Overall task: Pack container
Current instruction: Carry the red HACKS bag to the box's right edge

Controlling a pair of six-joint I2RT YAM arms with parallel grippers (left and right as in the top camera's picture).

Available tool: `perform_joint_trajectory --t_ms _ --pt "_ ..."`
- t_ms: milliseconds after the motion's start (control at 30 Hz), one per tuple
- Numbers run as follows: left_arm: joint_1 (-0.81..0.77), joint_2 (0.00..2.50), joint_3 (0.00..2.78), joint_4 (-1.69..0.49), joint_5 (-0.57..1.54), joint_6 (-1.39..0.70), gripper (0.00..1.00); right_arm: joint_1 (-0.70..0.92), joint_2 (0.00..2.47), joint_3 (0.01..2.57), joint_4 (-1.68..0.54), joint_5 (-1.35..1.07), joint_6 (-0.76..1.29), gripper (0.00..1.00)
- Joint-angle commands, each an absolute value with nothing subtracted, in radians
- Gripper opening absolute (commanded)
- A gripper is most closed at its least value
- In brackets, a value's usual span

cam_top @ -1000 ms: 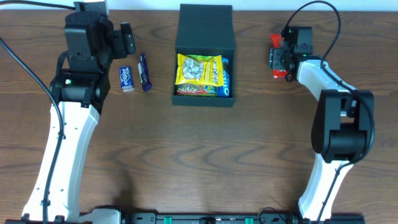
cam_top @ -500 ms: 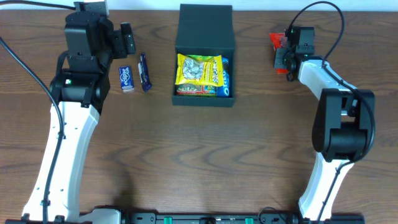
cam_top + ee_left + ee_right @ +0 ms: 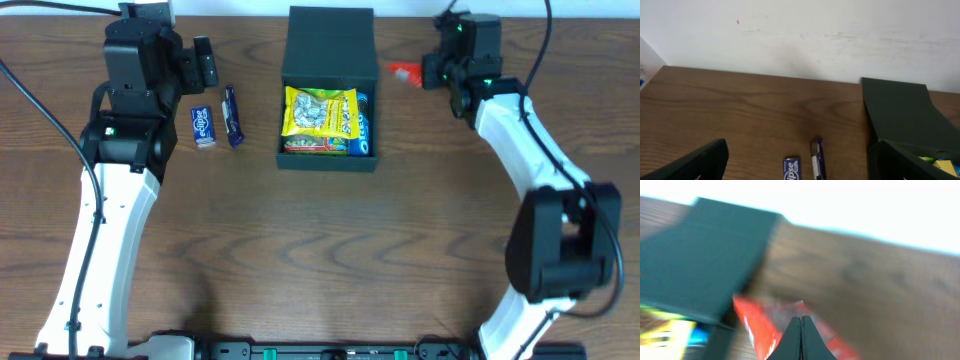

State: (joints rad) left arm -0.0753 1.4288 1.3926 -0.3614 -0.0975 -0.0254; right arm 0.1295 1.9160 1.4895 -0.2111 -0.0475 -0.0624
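Observation:
The container (image 3: 329, 160) is a dark box in the table's middle, its flap lid (image 3: 330, 40) open toward the back. Inside lie a yellow packet (image 3: 320, 112) and a blue Oreo pack (image 3: 363, 120). My right gripper (image 3: 426, 72) hangs just right of the lid, shut on a red packet (image 3: 404, 72). In the right wrist view the gripper (image 3: 801, 319) has its jaws pressed together on the blurred red packet (image 3: 757, 325), with the container lid (image 3: 705, 265) to its left. My left gripper (image 3: 207, 62) stands open with nothing between its fingers (image 3: 700, 160), left of the container (image 3: 900, 115).
A blue gum pack (image 3: 203, 127) and a purple bar (image 3: 232, 115) lie side by side on the wood left of the container, below my left gripper. The left wrist view shows the gum pack (image 3: 791, 171) and the bar (image 3: 817, 161) too. A white wall runs behind the table.
My right gripper closed on the red packet and carried it up and leftward, from the right back of the table to beside the container's lid. The left arm has not moved.

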Motion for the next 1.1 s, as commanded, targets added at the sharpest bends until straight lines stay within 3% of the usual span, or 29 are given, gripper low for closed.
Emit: perform_joint_trajectory --t_ms 0,167,333,367,400,433,467,533,633,800,1067 --pt "-0.072 1.418 1.406 -0.361 -0.107 -0.022 0.95 0.18 1.861 1.493 -0.215 -0.15 -0.176 0.01" --pt "-0.072 1.418 1.406 -0.346 -0.109 -0.022 0.95 0.244 1.841 1.493 -0.236 -0.218 -0.185 0.01" --pt "-0.072 1.418 1.406 -0.344 -0.108 -0.022 0.95 0.26 1.842 1.492 -0.292 -0.069 -0.178 0.01" --pt "-0.072 1.418 1.406 -0.344 -0.108 -0.022 0.95 0.258 1.844 1.492 -0.307 -0.028 -0.168 0.18" --pt "-0.072 1.418 1.406 -0.344 -0.108 -0.022 0.95 0.253 1.848 1.492 -0.321 0.012 -0.156 0.45" --pt "-0.072 1.418 1.406 -0.343 -0.108 -0.022 0.95 0.247 1.852 1.492 -0.332 0.037 -0.15 0.54" --pt "-0.072 1.418 1.406 -0.343 -0.108 -0.022 0.95 0.241 1.853 1.492 -0.339 0.042 -0.15 0.56" --pt "-0.072 1.418 1.406 -0.344 -0.108 -0.022 0.95 0.216 1.87 1.492 -0.346 0.033 -0.15 0.75" --pt "-0.072 1.418 1.406 -0.343 -0.108 -0.022 0.95 0.198 1.903 1.492 -0.347 0.018 -0.151 0.86" --pt "-0.072 1.418 1.406 -0.344 -0.108 -0.022 0.95 0.169 1.98 1.492 -0.358 -0.032 -0.153 0.93" --pt "-0.072 1.418 1.406 -0.344 -0.108 -0.022 0.95 0.164 2.107 1.492 -0.352 -0.06 -0.155 0.8"
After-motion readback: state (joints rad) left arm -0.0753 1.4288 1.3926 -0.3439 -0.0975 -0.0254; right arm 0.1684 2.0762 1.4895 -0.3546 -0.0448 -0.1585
